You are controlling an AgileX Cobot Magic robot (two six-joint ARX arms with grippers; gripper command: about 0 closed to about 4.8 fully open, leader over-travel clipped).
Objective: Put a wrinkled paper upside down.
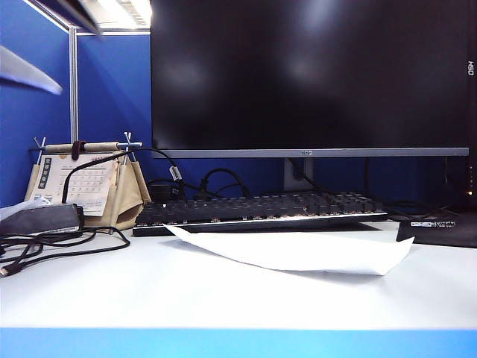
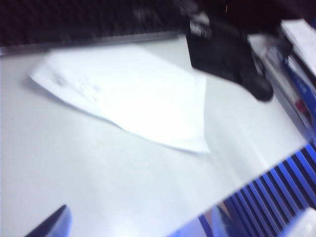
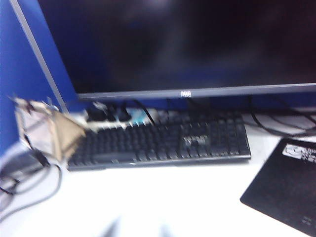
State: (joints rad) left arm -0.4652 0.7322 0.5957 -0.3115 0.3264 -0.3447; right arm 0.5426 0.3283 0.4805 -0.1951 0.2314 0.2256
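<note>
Wrinkled paper (image 1: 298, 252) lies free at centre frame, before the keyboard (image 1: 261, 211) on the white desk (image 1: 186, 298).

Thin, light and limp, it would likely slide and buckle; its lifted corner at centre right looks the best hold. The left gripper (image 2: 133, 229) shows blurred tips spread apart at the lower edge, empty; the right gripper (image 3: 138, 232) is a faint blur, spacing unclear.

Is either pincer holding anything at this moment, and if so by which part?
Nothing is held. The wrinkled paper lies free on the desk before the keyboard; the left pincer hovers high up, well away from it, and the right pincer is blurred, with nothing between its fingers.
</note>
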